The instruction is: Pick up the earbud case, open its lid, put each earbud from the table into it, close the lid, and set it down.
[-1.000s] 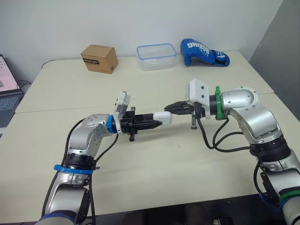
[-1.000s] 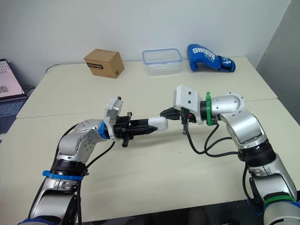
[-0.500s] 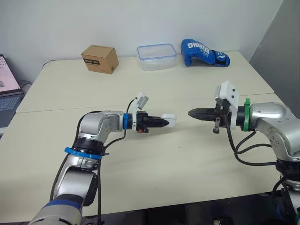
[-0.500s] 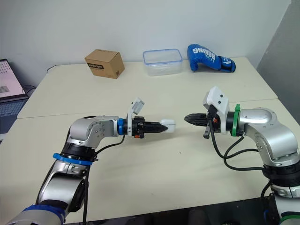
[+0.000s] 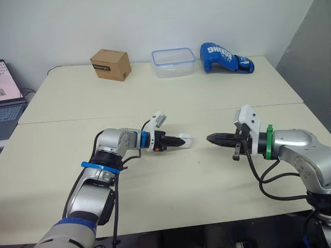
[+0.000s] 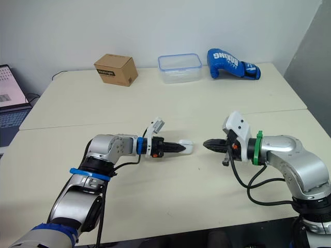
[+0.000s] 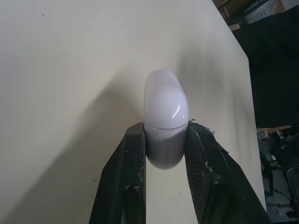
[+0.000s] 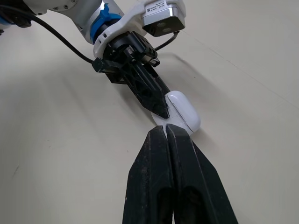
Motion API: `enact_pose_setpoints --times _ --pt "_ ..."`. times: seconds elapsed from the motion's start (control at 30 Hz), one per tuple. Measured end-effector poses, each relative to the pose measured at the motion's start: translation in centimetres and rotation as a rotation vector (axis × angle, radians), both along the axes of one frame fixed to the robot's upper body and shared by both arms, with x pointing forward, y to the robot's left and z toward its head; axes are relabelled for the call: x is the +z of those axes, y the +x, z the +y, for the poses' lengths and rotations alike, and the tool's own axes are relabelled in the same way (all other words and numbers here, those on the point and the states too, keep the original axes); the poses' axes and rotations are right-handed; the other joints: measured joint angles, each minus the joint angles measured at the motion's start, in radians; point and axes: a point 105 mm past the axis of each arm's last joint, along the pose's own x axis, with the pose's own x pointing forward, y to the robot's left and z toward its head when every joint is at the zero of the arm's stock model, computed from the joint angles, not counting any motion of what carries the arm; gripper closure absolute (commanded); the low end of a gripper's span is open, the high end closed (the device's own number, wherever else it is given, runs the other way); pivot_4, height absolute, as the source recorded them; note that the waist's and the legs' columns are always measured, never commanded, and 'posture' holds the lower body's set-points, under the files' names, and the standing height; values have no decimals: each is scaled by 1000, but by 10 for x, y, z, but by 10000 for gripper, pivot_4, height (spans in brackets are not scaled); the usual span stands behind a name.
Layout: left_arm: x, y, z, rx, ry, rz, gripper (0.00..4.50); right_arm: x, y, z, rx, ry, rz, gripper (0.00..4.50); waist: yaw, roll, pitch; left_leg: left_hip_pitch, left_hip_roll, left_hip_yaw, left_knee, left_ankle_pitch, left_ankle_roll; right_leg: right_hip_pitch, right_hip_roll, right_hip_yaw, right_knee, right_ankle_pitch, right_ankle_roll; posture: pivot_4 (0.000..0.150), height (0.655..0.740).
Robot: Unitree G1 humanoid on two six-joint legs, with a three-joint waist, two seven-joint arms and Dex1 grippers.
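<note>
A white earbud case (image 5: 184,141) with its lid closed lies low at the middle of the cream table (image 5: 155,175), touching or just above the surface. My left gripper (image 5: 178,141) is shut on the case (image 7: 165,116), its two black fingers (image 7: 133,158) pressing the case's grey lower half. My right gripper (image 5: 209,138) is shut with nothing in it, a short gap to the right of the case (image 8: 183,112), pointing at it. I see no loose earbuds on the table.
Along the table's far edge stand a brown cardboard box (image 5: 109,64), a clear plastic container with a blue rim (image 5: 172,62) and a blue boxing glove (image 5: 225,58). A laptop (image 5: 8,98) sits off the table's left side.
My right gripper drew back to the right. My left arm lowered the case to the table.
</note>
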Motion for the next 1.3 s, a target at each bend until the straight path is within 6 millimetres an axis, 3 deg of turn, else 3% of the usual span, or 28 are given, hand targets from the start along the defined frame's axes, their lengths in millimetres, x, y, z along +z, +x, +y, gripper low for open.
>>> enact_pose_setpoints --times 0.2,0.6,0.67,0.83,1.07,1.2,1.3 --pt "-7 4 3 26 31 -7 37152 -2 -2 -1 3 -11 6 44468 1 0 0 0 0 0 0 0 0 0 0 0 0 0 0 1500 7307" --pt "-4 3 4 13 51 -20 523 -9 -4 -1 9 -21 26 45000 1 0 0 2 0 0 1 0 0 1 0 0 2 0 0 1500 7307" --pt "-2 2 9 11 76 -33 523 -9 -4 0 10 -21 26 45000 -2 0 0 2 0 0 1 0 0 1 0 0 2 0 0 1500 7307" --pt "-2 -4 45 50 179 -93 523 -9 -5 0 10 -22 25 45000 -15 0 -1 2 1 1 -1 0 0 0 1 1 1 0 0 1500 7307" --pt "-6 -25 85 139 270 -207 523 -10 -4 3 3 11 0 45000 -14 0 -1 2 2 1 -1 0 0 0 1 2 1 0 0 1500 7307" --pt "-8 -33 107 243 288 -277 523 -20 -6 4 -35 51 20 45000 -1 0 -1 1 1 0 -1 0 0 0 0 1 0 0 0 1500 7307" --pt "-10 -42 125 347 278 -344 523 -29 -20 8 -46 112 60 45000 3 0 -1 1 1 0 -1 0 0 0 0 1 -1 0 0 1500 7307"
